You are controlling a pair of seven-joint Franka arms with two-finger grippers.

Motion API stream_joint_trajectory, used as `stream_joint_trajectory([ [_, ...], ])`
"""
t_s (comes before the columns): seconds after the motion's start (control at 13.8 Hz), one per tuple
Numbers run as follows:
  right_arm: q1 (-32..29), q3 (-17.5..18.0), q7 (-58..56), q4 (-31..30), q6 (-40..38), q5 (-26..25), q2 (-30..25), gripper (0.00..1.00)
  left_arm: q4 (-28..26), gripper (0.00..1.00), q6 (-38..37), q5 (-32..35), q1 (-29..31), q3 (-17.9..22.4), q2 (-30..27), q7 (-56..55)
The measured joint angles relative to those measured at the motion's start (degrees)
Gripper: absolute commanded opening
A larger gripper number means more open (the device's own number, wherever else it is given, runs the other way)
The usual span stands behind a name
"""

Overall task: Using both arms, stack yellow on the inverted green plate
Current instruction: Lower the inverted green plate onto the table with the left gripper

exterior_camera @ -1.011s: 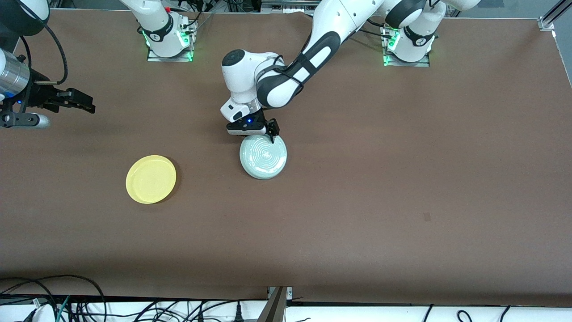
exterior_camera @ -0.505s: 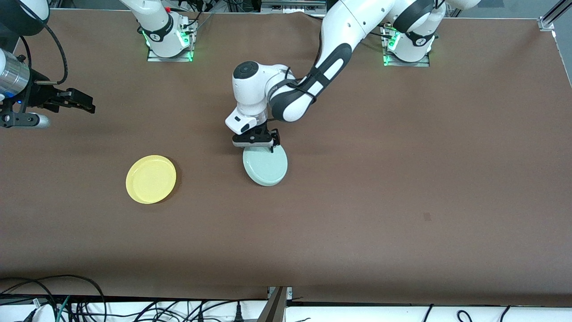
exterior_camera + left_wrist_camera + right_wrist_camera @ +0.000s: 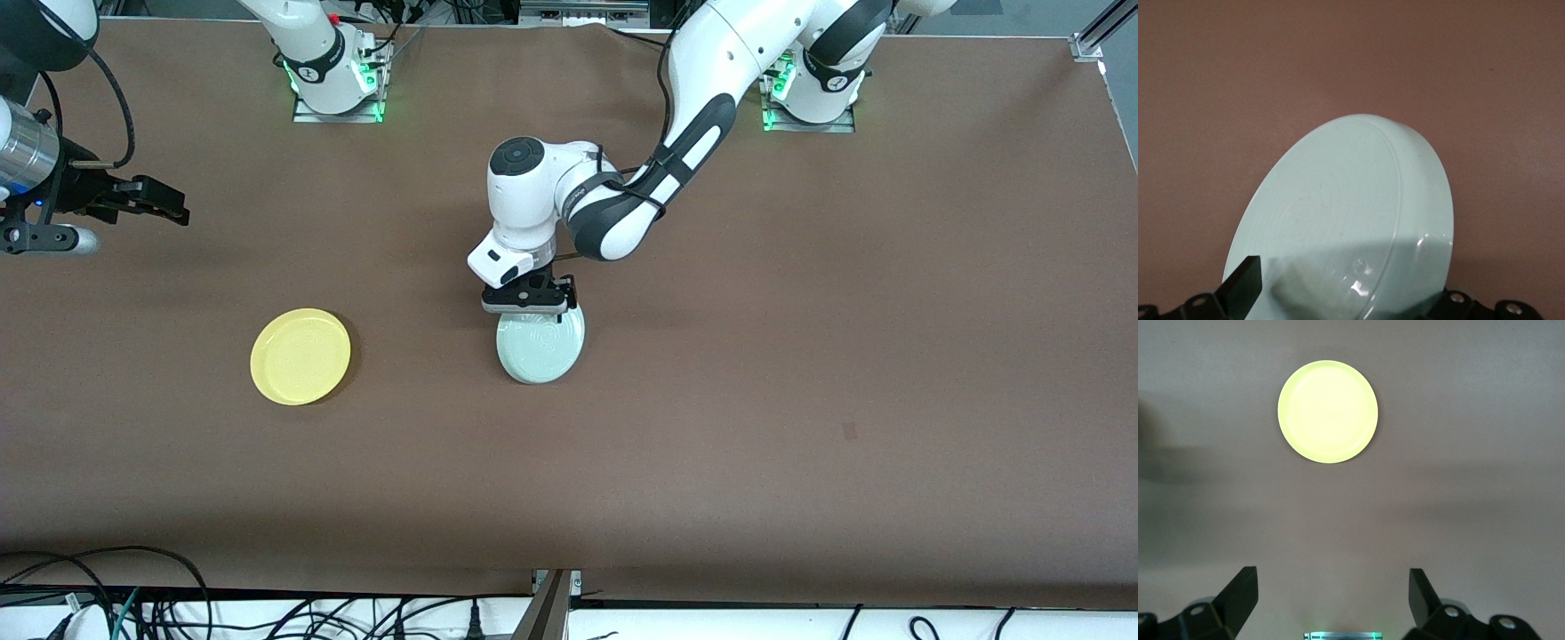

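My left gripper [image 3: 526,307] is wide open with the rim of the pale green plate [image 3: 540,347] between its fingers, the plate tilted over the middle of the table, ringed underside up. In the left wrist view the green plate [image 3: 1345,213] fills the lower middle of the frame and one fingertip [image 3: 1241,290] lies on it; the other is hidden under the plate. I cannot tell whether the plate's low edge touches the table. The yellow plate [image 3: 300,356] lies rim up on the table toward the right arm's end. My right gripper [image 3: 169,206] waits open and empty in the air there; its wrist view shows the yellow plate [image 3: 1328,411] below the gripper [image 3: 1331,593].
The brown table [image 3: 800,356] carries only the two plates. The arm bases [image 3: 333,80] stand along its edge farthest from the front camera. Cables [image 3: 133,596] lie past the table edge nearest to that camera.
My left arm has moved the green plate a little toward the left arm's end, turning it so its ringed underside faces up. The right arm and yellow plate have not moved.
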Motion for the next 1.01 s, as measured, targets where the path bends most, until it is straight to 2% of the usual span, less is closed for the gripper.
stream_joint_trajectory([
  [0.58,0.0,0.0,0.0,0.1,0.1,0.0,0.0,1.0,-2.1,1.0,3.8,-3.6,0.3,-0.1,0.0,2.0],
  [0.87,0.0,0.0,0.0,0.1,0.1,0.0,0.0,1.0,-3.9,1.0,4.2,2.3,0.9,0.1,0.0,5.1],
  [1.01,0.0,0.0,0.0,0.1,0.1,0.0,0.0,1.0,-4.0,1.0,4.7,2.3,1.3,0.1,-0.1,4.8],
])
